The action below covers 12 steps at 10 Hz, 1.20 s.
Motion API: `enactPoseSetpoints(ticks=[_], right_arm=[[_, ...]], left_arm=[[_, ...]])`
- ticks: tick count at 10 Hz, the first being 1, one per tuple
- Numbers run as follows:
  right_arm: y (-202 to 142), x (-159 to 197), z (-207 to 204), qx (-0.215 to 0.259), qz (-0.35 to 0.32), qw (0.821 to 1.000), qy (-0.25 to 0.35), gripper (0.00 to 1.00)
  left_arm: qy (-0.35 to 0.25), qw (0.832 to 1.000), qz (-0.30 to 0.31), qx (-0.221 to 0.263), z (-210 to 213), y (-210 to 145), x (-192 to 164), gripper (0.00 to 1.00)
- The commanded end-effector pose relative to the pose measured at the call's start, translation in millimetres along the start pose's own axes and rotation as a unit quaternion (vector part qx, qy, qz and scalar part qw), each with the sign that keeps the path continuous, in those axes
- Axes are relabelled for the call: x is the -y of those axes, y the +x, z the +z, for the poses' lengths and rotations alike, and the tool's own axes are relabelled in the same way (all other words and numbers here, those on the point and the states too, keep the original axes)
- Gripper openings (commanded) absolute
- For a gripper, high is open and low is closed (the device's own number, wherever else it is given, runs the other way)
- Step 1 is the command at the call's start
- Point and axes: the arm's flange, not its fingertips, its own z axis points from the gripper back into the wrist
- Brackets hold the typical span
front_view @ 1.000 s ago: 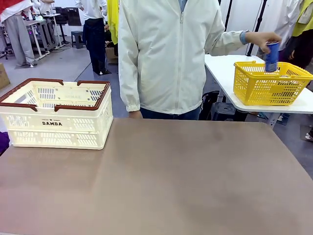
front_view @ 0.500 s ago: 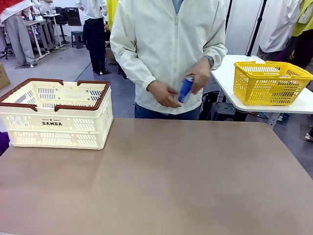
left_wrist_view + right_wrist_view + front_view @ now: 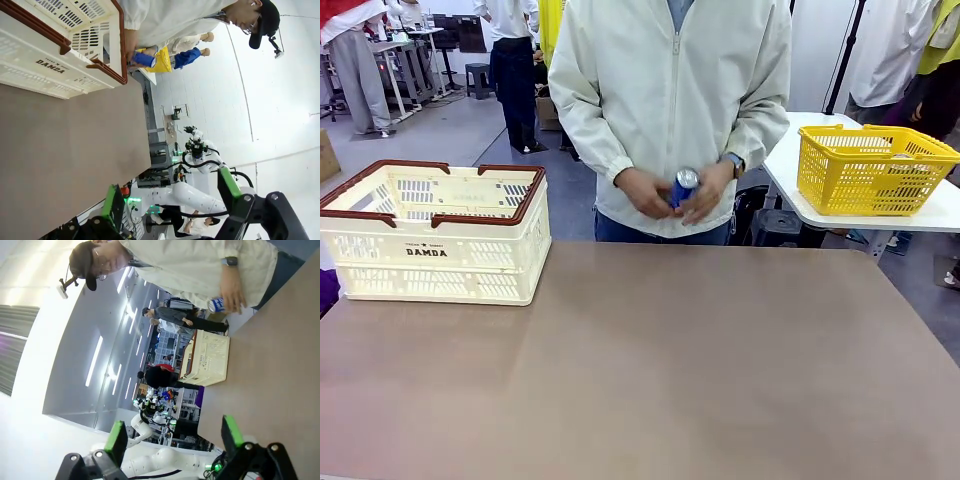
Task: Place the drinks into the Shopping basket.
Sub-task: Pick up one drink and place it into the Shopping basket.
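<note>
While a person across the tabletop [image 3: 670, 370] cradles a blue-and-white can [image 3: 682, 187] in both hands [image 3: 708, 192] at waist height, tilted with its silver top showing, the job of loading drinks has, by the look of it, barely begun. The cream Shopping basket [image 3: 490, 258], brown-rimmed and marked DAMDA, stands at the robot's left on the far part of the tabletop, and as far as its inside can be seen it holds nothing. A yellow mesh basket [image 3: 873, 180] sits on a separate white table at the right. The can is well apart from the Shopping basket and has not been set down or handed over, so every drink is judged yet to go in.

Both arms hang back on the robot's side, well short of the can. The left gripper [image 3: 170, 197] looks across the bare tabletop toward the Shopping basket, its green-padded fingers spread wide around nothing. The right gripper [image 3: 174, 437] faces the person and the can, fingers likewise wide apart and empty.
</note>
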Motion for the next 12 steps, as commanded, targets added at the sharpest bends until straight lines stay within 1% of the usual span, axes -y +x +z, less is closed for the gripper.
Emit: enactPoseSetpoints(ticks=[1, 12], right_arm=[[2.0, -5.9, 1.4, 0.003, -0.012, 1.000, 0.006, 1.00], [2.0, -5.9, 1.4, 0.003, -0.012, 1.000, 0.006, 1.00]], left_arm=[[-0.006, 1.000, 0.001, -0.002, 2.6, -0.7, 2.7, 1.00], [-0.006, 1.000, 0.001, -0.002, 2.6, -0.7, 2.7, 1.00]])
